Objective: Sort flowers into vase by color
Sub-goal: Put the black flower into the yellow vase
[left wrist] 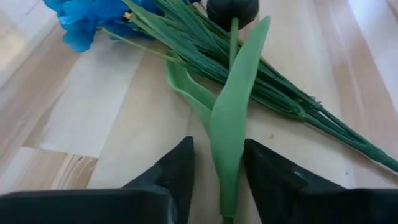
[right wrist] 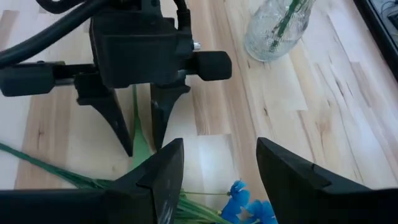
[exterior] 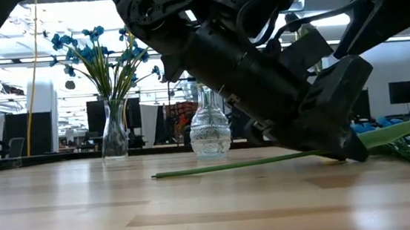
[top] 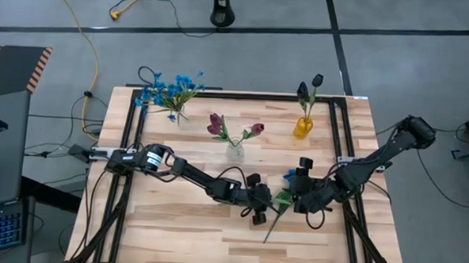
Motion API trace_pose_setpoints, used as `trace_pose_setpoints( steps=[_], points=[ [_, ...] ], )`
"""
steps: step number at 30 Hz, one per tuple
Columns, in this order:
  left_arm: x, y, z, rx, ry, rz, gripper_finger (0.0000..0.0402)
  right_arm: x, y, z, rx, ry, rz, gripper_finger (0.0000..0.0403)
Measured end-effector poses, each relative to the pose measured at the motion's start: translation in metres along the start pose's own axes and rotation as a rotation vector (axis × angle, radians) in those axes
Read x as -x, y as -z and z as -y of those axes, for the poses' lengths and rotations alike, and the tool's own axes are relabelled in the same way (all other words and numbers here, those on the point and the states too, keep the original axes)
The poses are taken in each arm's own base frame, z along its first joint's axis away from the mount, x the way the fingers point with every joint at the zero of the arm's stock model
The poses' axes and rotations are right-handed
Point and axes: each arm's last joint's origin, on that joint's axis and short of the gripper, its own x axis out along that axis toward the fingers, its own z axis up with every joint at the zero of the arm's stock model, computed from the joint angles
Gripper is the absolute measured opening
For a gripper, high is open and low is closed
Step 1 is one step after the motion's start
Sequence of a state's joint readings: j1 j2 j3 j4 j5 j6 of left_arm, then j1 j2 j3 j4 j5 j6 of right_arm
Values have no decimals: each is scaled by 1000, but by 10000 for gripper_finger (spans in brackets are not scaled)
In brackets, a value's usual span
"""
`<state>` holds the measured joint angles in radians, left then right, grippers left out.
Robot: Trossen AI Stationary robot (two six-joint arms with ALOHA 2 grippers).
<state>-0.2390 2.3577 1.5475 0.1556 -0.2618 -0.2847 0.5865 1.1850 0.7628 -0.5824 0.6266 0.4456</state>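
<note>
A sprig with a near-black bud (left wrist: 232, 9), a broad green leaf (left wrist: 231, 124) and a thin stem (exterior: 232, 166) lies flat on the table right of centre. My left gripper (left wrist: 219, 180) is low over it and open, one finger on each side of the leaf and stem; the right wrist view shows gaps on both sides (right wrist: 138, 146). A blue sprig (left wrist: 87, 18) lies beside it, its stems crossing under the bud. My right gripper (right wrist: 217, 180) hangs open just to the right, above the blue blooms (right wrist: 249, 205), with nothing between its fingers.
Three vases stand along the far half of the table. One at the left holds blue flowers (top: 169, 93), a clear one in the middle holds dark red tulips (top: 235, 147), and a yellow one at the right holds near-black buds (top: 304, 127). Bare wood lies toward the near edge (top: 198, 241).
</note>
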Motion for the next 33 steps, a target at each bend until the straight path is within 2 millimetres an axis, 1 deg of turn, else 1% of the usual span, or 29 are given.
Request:
trace_pose_setpoints(
  steps=[4,6,9,13,16,18,24,29,33],
  points=[
    [0,0,-1,10,-18,1,85,6,0,0,-1,-17,18,221],
    [0,-1,-3,17,-21,3,67,14,0,2,2,-39,41,213],
    [-1,-1,-5,29,-20,4,46,28,0,9,4,-50,83,199],
    [-1,-5,-10,61,8,7,27,45,4,25,6,-32,110,180],
    [-1,-10,-14,80,46,9,20,53,8,36,-6,-9,111,171],
    [3,-15,-17,86,54,10,18,56,8,41,-31,5,122,167],
    [26,-49,-24,42,50,100,16,58,11,46,-39,37,137,166],
    [52,-70,-25,-33,-5,124,16,49,29,48,-60,75,146,165],
    [70,-79,-28,-65,-52,71,16,52,40,58,-115,92,194,164]
  ],
)
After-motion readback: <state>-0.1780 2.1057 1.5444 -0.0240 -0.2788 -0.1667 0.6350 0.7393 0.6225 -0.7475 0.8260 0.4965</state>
